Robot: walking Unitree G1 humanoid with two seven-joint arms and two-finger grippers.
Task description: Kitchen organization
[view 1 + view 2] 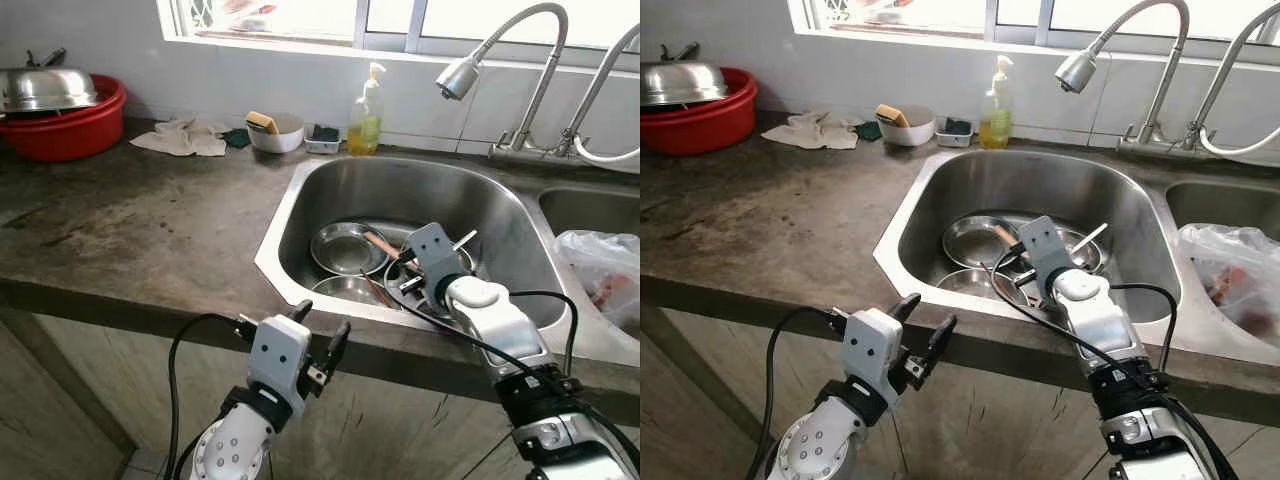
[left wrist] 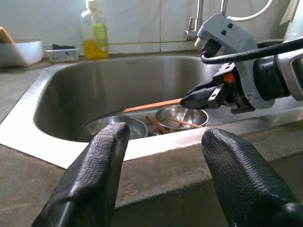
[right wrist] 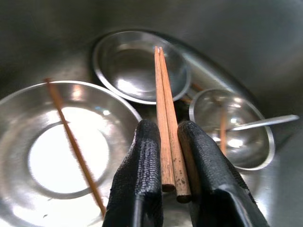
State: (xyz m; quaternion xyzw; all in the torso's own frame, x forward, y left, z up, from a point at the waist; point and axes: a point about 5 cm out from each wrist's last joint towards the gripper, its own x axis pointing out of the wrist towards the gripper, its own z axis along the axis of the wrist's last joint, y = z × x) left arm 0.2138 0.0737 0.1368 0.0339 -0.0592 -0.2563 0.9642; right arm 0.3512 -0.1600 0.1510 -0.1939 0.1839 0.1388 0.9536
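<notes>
the right gripper [image 3: 163,156] is squeezing two chopsticks [image 3: 163,109] side by side, down in the sink [image 1: 300,200] above the metal bowls [image 3: 137,64], likely to lift them out. the left gripper [image 2: 163,161] is waiting wide open, holding nothing, just outside the sink's edge.

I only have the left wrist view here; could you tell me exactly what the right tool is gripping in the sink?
Observer: The right tool is shut on a pair of brown wooden chopsticks, held side by side.
Operator: Thank you; are any loose ones lying elsewhere?
Observer: Yes, a single brown chopstick lies across the wide steel plate.
Operator: Is the left tool clear of the basin?
Observer: The left tool hovers open outside the steel sink's front rim.
</notes>
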